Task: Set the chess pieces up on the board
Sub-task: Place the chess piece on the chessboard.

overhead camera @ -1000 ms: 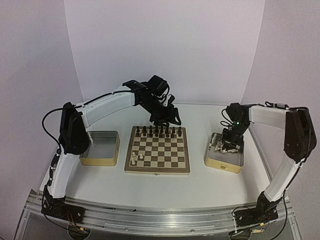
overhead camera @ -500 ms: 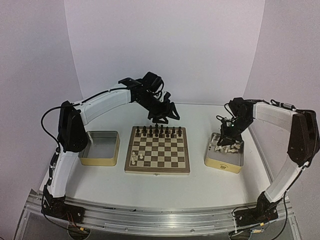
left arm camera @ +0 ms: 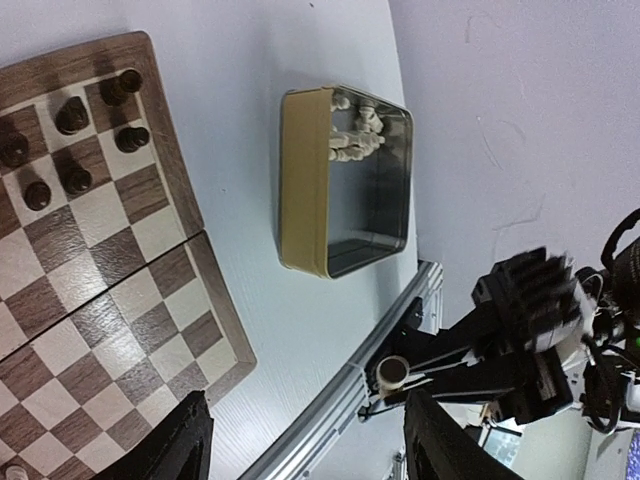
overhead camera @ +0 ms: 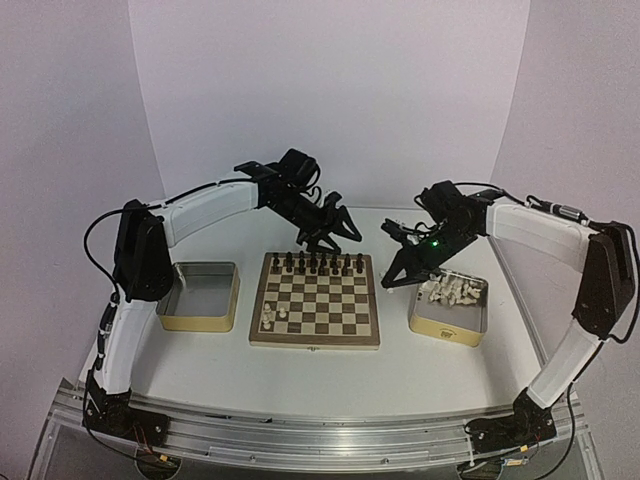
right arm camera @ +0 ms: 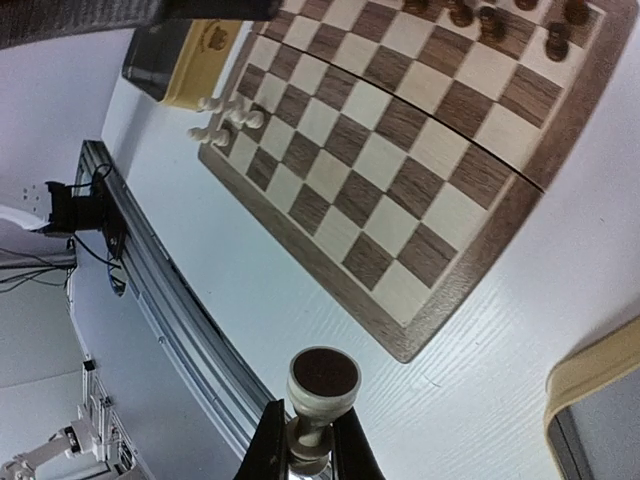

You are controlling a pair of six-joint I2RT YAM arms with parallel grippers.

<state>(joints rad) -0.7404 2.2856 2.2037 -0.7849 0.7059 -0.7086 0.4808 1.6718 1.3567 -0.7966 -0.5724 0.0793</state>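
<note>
Fingers [right arm camera: 268, 452] of the right hand [right arm camera: 308, 442] pinch a cream piece [right arm camera: 322, 384].

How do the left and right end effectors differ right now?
The left end effector is open and empty; the right end effector is shut on a cream chess piece. The left one hovers by the board's far edge, the right one between the board and the right tin. Both hang above the table.

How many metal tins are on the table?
2. The left tin sits left of the board. The right tin sits right of the board and holds cream chess pieces. No others appear hidden.
</note>
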